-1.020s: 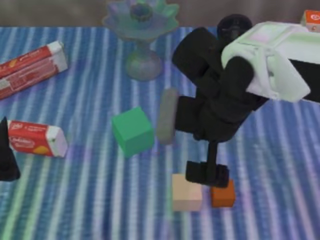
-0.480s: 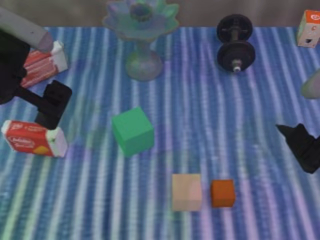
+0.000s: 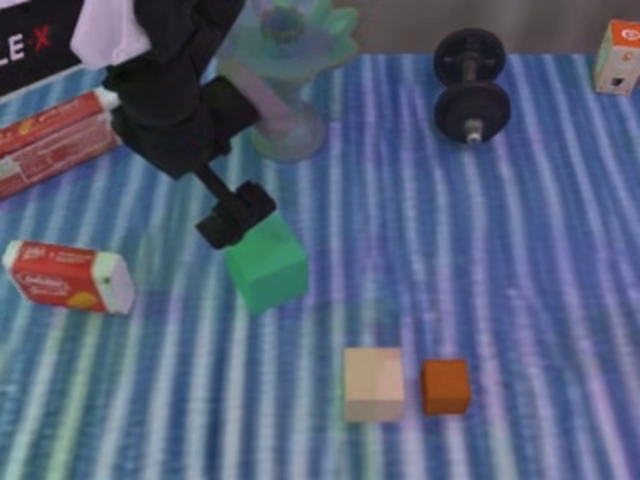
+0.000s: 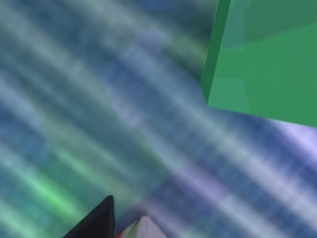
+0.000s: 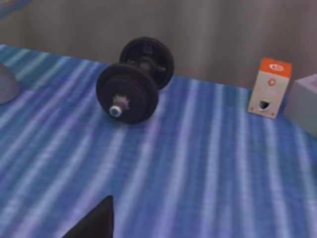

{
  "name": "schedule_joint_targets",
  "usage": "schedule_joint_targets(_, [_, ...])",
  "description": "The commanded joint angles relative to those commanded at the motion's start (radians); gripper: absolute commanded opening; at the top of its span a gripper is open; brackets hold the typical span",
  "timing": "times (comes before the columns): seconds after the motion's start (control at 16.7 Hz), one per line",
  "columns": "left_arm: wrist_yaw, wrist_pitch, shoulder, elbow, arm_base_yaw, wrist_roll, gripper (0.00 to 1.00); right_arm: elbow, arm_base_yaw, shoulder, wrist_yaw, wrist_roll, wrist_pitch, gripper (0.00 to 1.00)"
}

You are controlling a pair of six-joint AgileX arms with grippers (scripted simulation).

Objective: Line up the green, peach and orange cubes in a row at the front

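The bright green cube [image 3: 266,263] sits left of centre and fills a corner of the left wrist view [image 4: 267,54]. My left gripper [image 3: 237,213] hovers open at the cube's rear left edge with nothing held; one dark fingertip [image 4: 101,220] shows in its wrist view. At the front, the peach cube [image 3: 374,383] and the smaller orange cube [image 3: 445,387] stand side by side with a narrow gap. My right arm is outside the top view; one fingertip [image 5: 99,220] shows in its wrist view, holding nothing.
Two red-and-white oblong boxes [image 3: 68,276] [image 3: 55,135] lie at the left. A glass pedestal dish [image 3: 285,60] stands at the back behind my left arm. A black dumbbell [image 3: 471,88] [image 5: 133,79] and a white-and-orange carton [image 3: 617,55] [image 5: 270,88] sit at the back right.
My right arm left the orange cube beside the peach one and withdrew rightward out of the top view. My left arm swung in from the left edge to the green cube.
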Motion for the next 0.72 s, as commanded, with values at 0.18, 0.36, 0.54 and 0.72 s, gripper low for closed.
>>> schedule_joint_targets(0.18, [-0.003,-0.094,0.174,0.172,-0.042,0.050,1.00,-0.132,-0.061,-0.167,0.018,0.068,0.091,1.00])
schedule_joint_targets(0.36, [-0.006,-0.144,0.278,0.275,-0.066,0.080,1.00,-0.207,-0.094,-0.269,0.032,0.109,0.145,1.00])
schedule_joint_targets(0.54, [-0.007,-0.153,0.299,0.294,-0.071,0.085,1.00,-0.219,-0.100,-0.287,0.034,0.117,0.155,1.00])
schedule_joint_targets(0.72, [-0.007,-0.151,0.297,0.292,-0.066,0.084,1.00,-0.219,-0.100,-0.287,0.034,0.117,0.155,1.00])
